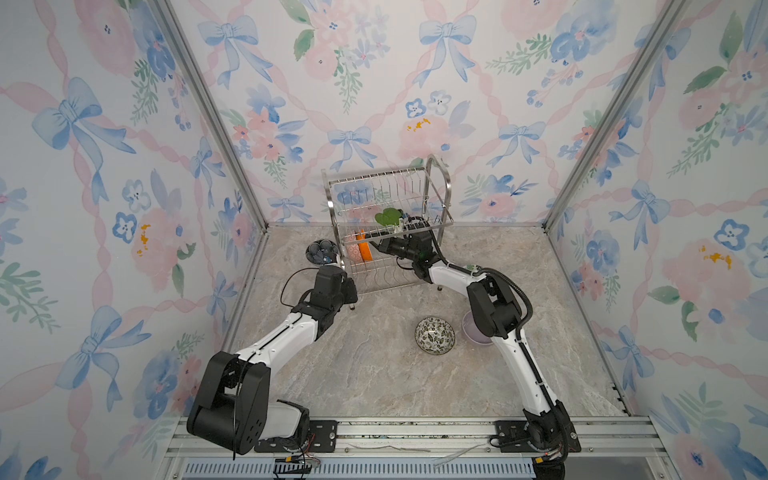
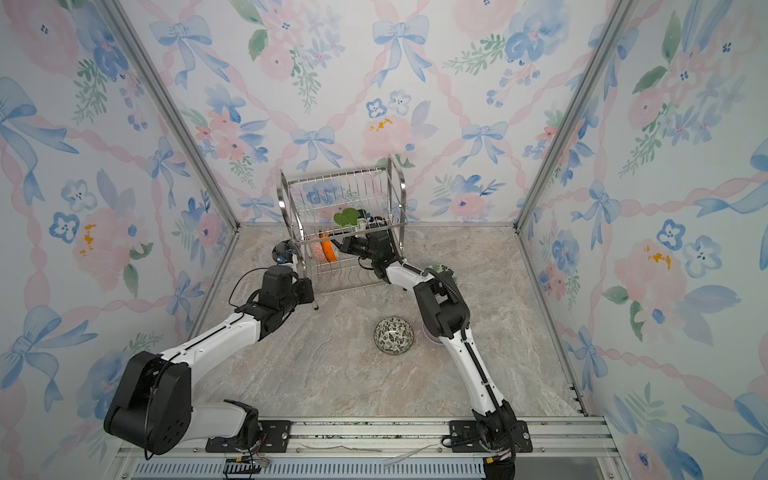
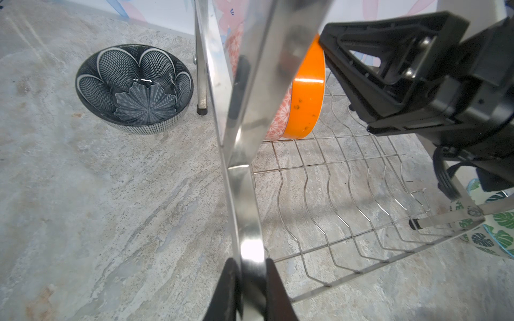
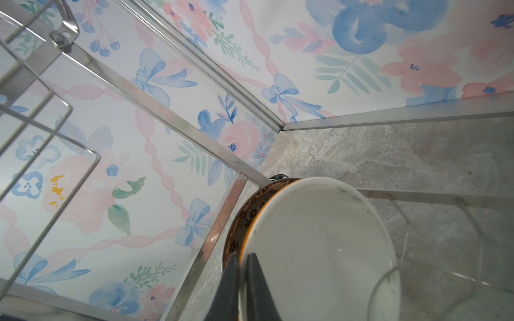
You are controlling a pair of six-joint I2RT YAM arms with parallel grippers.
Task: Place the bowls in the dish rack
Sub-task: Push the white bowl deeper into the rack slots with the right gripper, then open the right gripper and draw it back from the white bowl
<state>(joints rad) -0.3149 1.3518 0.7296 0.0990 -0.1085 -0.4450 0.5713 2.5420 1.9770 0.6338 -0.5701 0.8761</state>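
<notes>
clamping the side frame of the dish rack [image 1: 386, 195], upper centre in both top views, is the left gripper [image 3: 251, 268]; right gripper [image 4: 243, 259] pinches the white bowl [image 4: 319, 239] standing on its lower shelf.

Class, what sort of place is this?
Probably a lab robot cell dressed as a kitchen: arms bolted to a rail, wallpapered panel walls, a dish rack on a marble-look tabletop.

Lower shelf slots [image 3: 328, 164] beside orange bowl [image 3: 306, 105] free; side frame [image 3: 244, 111] walls off dark bowl [image 3: 133, 89].
</notes>
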